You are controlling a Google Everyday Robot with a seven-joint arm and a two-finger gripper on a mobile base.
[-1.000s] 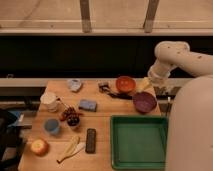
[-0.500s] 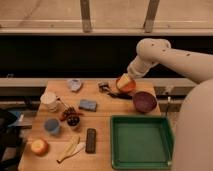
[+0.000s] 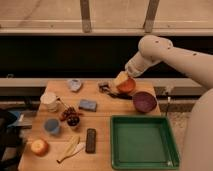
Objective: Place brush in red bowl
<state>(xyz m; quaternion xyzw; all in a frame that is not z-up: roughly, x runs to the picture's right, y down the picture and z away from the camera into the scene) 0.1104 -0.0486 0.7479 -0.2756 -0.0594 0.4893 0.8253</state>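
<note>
The one brush (image 3: 111,92) lies on the table (image 3: 102,119) at upper centre, bristle head to the left, dark handle running right toward the red bowl (image 3: 128,88). The gripper (image 3: 121,79) hangs over that bowl's left rim; whether it is spread or closed, I cannot tell. Two bowls in all: the second, a maroon bowl (image 3: 144,101), sits lower right. One green tray (image 3: 142,119), one black remote (image 3: 91,140).

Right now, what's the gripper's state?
Gripper: just above the red bowl, at its left rim; whether it is spread or closed, or holding anything, cannot be told.
</note>
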